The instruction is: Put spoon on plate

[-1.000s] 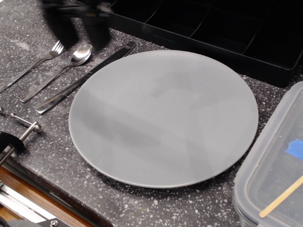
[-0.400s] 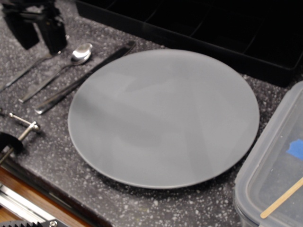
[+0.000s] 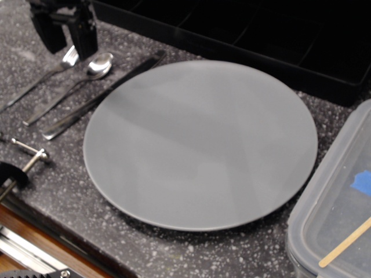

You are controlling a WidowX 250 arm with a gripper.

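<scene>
The silver spoon (image 3: 78, 81) lies on the dark speckled counter left of the plate, its bowl toward the back. The large round grey plate (image 3: 200, 142) sits in the middle with nothing on it. My black gripper (image 3: 65, 39) is at the top left, open, its two fingers straddling the fork's head just left of the spoon's bowl. It holds nothing.
A silver fork (image 3: 40, 81) lies left of the spoon and a flat silver knife (image 3: 104, 95) lies between spoon and plate. A black divided tray (image 3: 261, 35) runs along the back. A clear plastic container (image 3: 339, 202) stands at the right. A metal clamp (image 3: 23, 159) sits at the front left edge.
My gripper swung left from above the spoon's bowl, then came back a little to the right. The cutlery and plate have not moved.
</scene>
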